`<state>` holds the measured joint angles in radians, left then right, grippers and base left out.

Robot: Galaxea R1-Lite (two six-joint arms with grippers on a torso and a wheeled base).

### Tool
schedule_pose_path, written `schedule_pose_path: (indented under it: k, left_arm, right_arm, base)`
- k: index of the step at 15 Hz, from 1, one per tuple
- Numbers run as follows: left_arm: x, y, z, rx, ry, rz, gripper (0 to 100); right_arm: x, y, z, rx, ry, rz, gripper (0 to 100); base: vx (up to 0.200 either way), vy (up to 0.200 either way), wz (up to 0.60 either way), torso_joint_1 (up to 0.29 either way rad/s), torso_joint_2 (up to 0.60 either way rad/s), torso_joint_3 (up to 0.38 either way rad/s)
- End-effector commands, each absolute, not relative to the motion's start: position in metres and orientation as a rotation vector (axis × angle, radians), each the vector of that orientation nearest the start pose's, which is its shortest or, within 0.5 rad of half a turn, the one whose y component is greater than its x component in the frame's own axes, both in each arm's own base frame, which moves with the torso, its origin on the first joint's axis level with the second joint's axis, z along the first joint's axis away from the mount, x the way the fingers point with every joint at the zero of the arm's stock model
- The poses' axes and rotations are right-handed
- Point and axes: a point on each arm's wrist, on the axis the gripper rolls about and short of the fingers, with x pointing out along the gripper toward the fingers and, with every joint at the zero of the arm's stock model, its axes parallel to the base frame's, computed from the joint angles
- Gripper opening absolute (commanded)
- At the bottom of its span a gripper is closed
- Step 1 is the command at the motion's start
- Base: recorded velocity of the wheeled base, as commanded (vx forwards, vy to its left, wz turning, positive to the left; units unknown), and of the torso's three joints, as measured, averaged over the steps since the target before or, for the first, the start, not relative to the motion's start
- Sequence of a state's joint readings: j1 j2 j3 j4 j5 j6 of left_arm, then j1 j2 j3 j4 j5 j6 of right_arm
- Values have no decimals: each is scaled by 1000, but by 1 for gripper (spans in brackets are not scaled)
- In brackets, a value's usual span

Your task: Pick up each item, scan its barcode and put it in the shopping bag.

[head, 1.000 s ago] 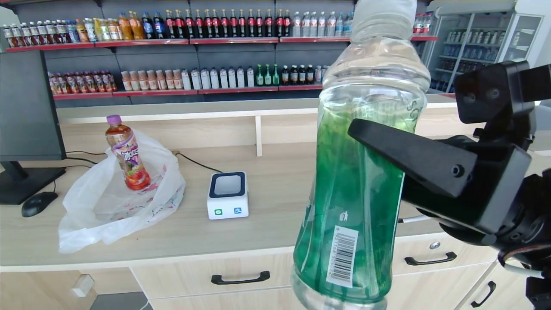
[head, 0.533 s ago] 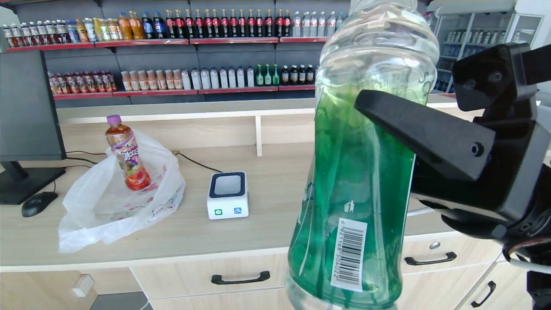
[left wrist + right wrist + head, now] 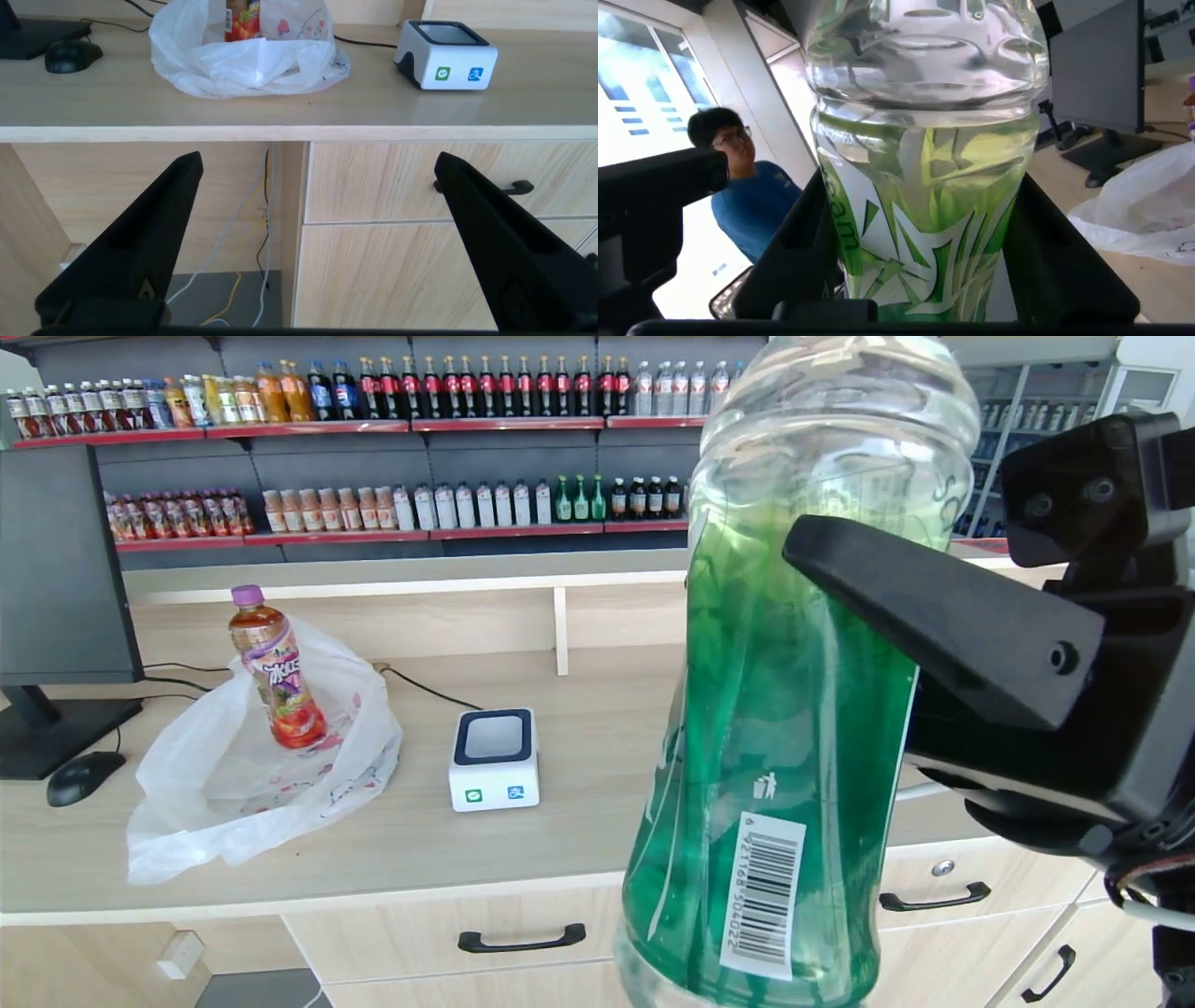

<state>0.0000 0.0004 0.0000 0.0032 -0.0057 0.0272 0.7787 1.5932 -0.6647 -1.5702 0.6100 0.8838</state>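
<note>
Right gripper clamps the likely heavy, slick green bottle mid-body, scanner at its nine o'clock, left gripper wide open.

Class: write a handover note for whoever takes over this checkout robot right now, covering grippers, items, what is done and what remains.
Right gripper shut on the green bottle, held up off the counter, barcode turned away from the scanner.
Left gripper open, empty, low before the drawers.
Bag on the counter, beside the scanner; tea bottle stands in it.
Done: tea bottle bagged.
Left: scan green bottle, bag it.
</note>
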Motion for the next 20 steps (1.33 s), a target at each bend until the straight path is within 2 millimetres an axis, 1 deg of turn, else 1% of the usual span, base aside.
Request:
schedule_pose_path:
  k: [1,4,5,6,7,9,10,11,13,14,16,17,18,19,20]
  left_arm:
    - [-23,0,75,28,3,-6,100]
    - [-23,0,75,28,3,-6,100]
    - [-23,0,75,28,3,-6,100]
    - [-23,0,75,28,3,-6,100]
    - [-23,0,75,28,3,-6,100]
    - [-23,0,75,28,3,-6,100]
    - [-23,0,75,28,3,-6,100]
    - [-23,0,75,28,3,-6,100]
    - [-23,0,75,28,3,-6,100]
    - [-23,0,75,28,5,-6,100]
    - [-23,0,75,28,3,-6,100]
    - [-23,0,75,28,3,-6,100]
    - [-23,0,75,28,3,-6,100]
    - [-23,0,75,28,3,-6,100]
    - [-23,0,75,28,3,-6,100]
  right_arm:
    - [168,185,265,750,-73,1557,0]
    - [155,191,256,693,-78,1584,0]
    - [154,192,258,681,-99,1590,0]
    - [158,195,263,685,-123,1583,0]
    - [168,196,257,688,-130,1513,0]
    - [206,182,238,610,-186,1270,0]
    - [222,173,232,571,-207,1195,0]
    - [229,166,230,529,-231,1156,0]
    - [229,164,226,465,-257,1122,0]
    - [231,165,219,421,-266,1081,0]
    - [241,167,207,330,-301,933,0]
    - [244,168,205,312,-311,896,0]
    - [247,167,204,262,-338,812,0]
    - [247,167,202,240,-343,795,0]
    - [244,163,197,166,-348,770,0]
  base:
    - [0,0,0,0,0,0]
    - [0,0,0,0,0,0]
    - [0,0,0,0,0,0]
    - [0,0,0,0,0,0]
    - [0,0,0,0,0,0]
    - [0,0,0,0,0,0]
    - [0,0,0,0,0,0]
    - [0,0,0,0,0,0]
    - [0,0,0,0,0,0]
    - [0,0,0,0,0,0]
    - [0,0,0,0,0,0]
    - [0,0,0,0,0,0]
    - [0,0,0,0,0,0]
    - [0,0,0,0,0,0]
    - [0,0,0,0,0,0]
